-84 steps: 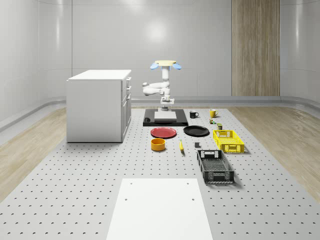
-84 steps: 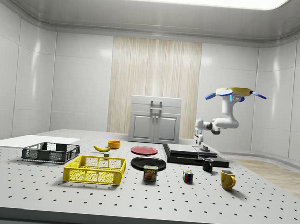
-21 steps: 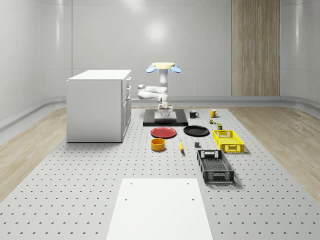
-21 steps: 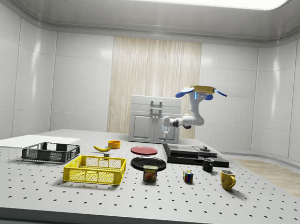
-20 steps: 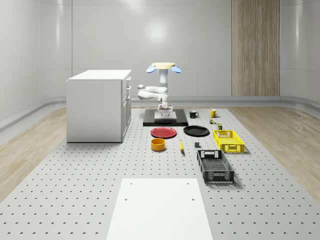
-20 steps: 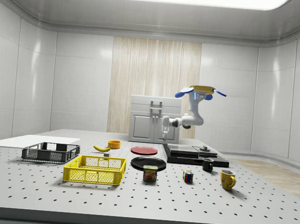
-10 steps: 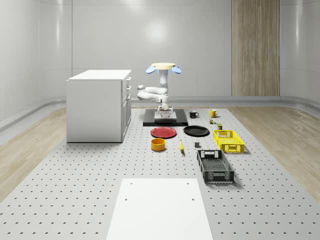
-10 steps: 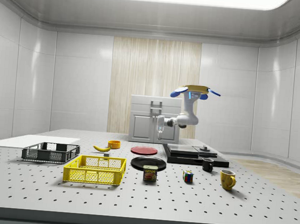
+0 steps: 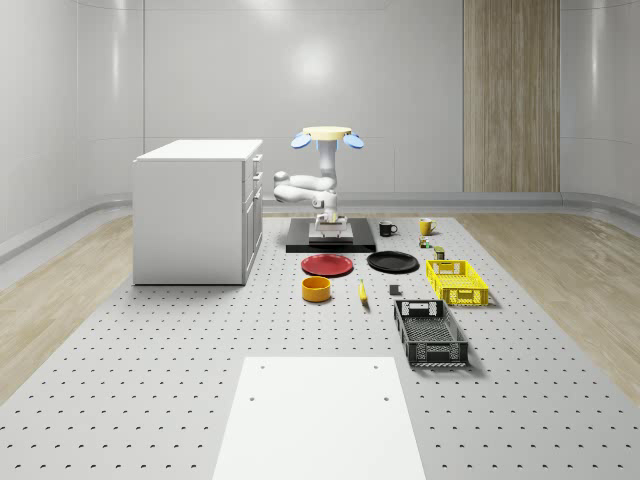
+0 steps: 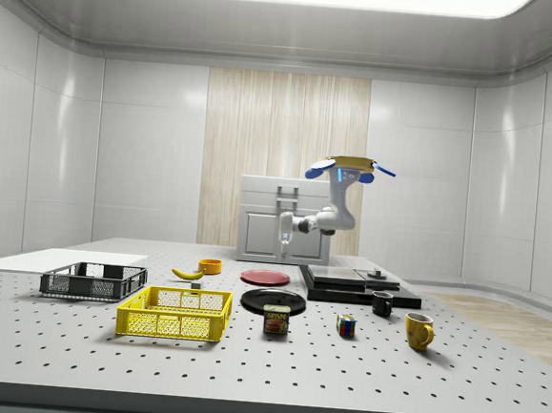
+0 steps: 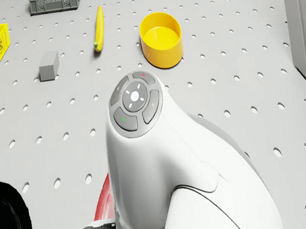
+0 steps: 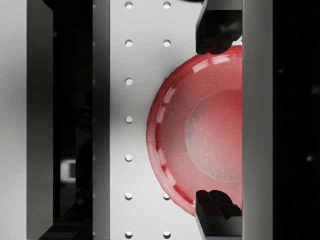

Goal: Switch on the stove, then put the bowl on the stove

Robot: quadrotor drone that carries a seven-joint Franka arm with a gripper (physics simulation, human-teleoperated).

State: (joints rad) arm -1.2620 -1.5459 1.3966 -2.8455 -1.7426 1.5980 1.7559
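Hovering above the table (image 9: 150, 400), drone (image 10: 342, 164) up over the near edge of the stove (image 10: 358, 286), on the side facing the red plate (image 10: 265, 276). Arm folded down and out from the drone toward the side view's left, gripper (image 10: 285, 242) hanging in mid-air above the stretch between stove and red plate, touching nothing. In the wrist view, looking straight down past the gripper (image 12: 218, 120): fingertips (image 12: 218, 36) spread well apart, jaws open and empty, red plate (image 12: 200, 132) directly below on the perforated table. Yellow bowl (image 9: 316, 289) sitting upright on the table, just in front of the red plate in the whole-scene view, well apart from the stove and from the gripper. Same bowl (image 11: 161, 38) seen from the drone, out beyond the arm's elbow, with a banana (image 11: 98, 29) just beside it and a small grey block (image 11: 48, 65) farther over. Black plate (image 9: 392, 262) next to the red one, yellow crate (image 9: 456, 281) and dark crate (image 9: 430, 332) along the whole-scene view's right, white cabinet (image 9: 197, 210) at the left.
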